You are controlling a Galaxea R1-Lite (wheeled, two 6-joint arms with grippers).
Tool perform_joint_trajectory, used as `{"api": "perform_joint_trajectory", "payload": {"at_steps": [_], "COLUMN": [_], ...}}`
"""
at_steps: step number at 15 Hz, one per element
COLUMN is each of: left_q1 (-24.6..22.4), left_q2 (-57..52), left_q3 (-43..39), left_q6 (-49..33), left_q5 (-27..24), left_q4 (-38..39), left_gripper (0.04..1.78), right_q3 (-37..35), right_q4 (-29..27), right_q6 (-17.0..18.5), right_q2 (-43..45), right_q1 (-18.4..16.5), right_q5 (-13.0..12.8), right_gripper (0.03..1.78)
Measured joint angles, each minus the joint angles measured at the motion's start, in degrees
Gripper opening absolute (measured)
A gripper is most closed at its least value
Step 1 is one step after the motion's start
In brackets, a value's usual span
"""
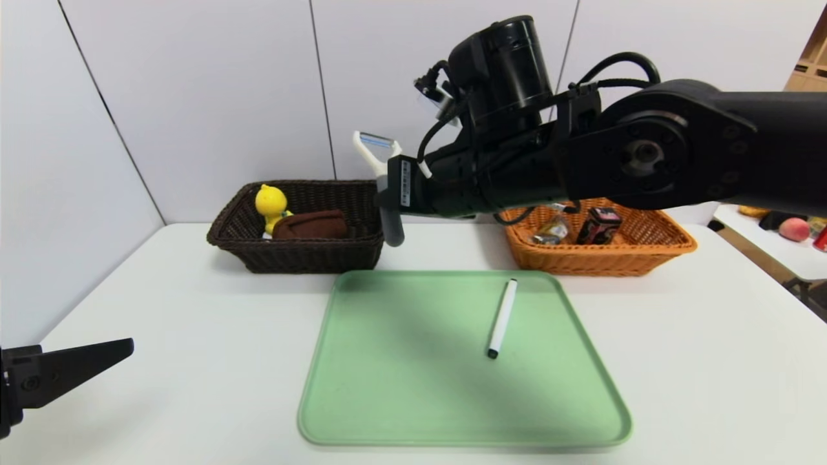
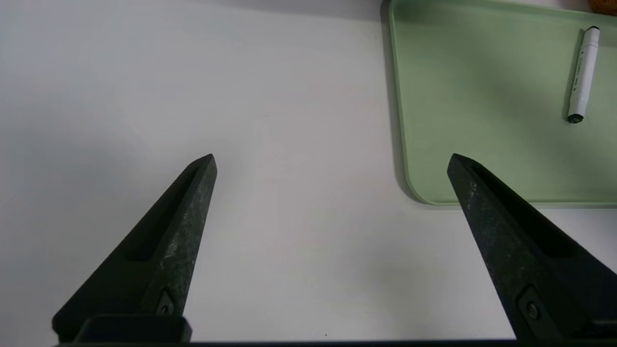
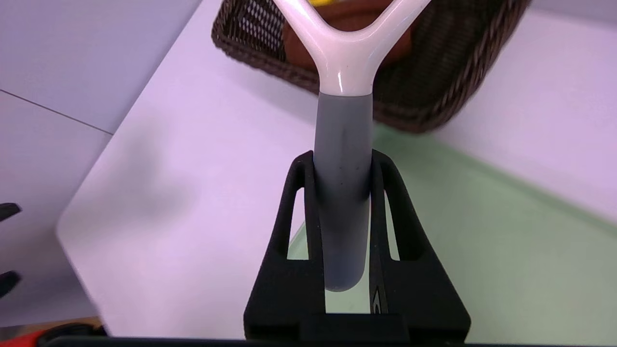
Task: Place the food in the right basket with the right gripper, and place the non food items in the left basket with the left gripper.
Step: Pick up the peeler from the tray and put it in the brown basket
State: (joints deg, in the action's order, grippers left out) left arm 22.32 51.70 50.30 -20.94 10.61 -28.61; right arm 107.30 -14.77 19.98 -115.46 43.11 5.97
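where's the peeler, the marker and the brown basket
peeler (image 3: 343,193), right wrist view, grey handle between the fingers
marker (image 1: 502,316), head view, white barrel
brown basket (image 1: 303,255), head view, front wall

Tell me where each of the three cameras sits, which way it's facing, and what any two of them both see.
Head view: high on the robot, looking forward and down at the green tray, both baskets, both arms.
Left wrist view: low on the left arm beside the tray, facing down at the table; the open left tool frames it.
Right wrist view: raised, facing the brown basket; the right tool grips the peeler.
Shared: head and left wrist views show the marker.
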Motion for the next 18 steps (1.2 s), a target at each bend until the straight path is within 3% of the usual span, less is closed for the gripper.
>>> {"api": "perform_joint_trajectory", "payload": {"at_steps": [2,5,8,13,15,18], "left_q1": [0.0,0.0,0.0,0.0,0.1,0.1], "left_q2": [1.2,3.8,6.4,9.4,10.1,10.5], "left_q3": [0.1,0.2,0.4,0.2,0.2,0.2], "left_q6": [0.0,0.0,-0.1,-0.4,-0.4,-0.4], "left_q5": [0.2,0.3,0.2,0.0,0.0,0.0], "left_q4": [1.7,5.0,6.8,7.0,7.9,8.5], "left_gripper": [1.69,1.69,1.69,1.69,1.69,1.69], "right_q3": [1.2,2.6,4.1,4.6,4.6,4.7], "right_q4": [7.6,23.6,36.1,50.0,52.3,52.6], "right_q6": [-3.9,-4.7,-4.9,-5.2,-5.3,-5.4], "right_q2": [-3.0,-9.3,-16.2,-25.8,-28.0,-29.1], "right_q1": [-0.8,-1.2,-1.7,-3.6,-3.9,-4.5], "right_q5": [0.7,0.2,-2.3,-5.6,-6.5,-6.2], "right_gripper": [0.28,0.28,0.28,0.28,0.28,0.74]}}
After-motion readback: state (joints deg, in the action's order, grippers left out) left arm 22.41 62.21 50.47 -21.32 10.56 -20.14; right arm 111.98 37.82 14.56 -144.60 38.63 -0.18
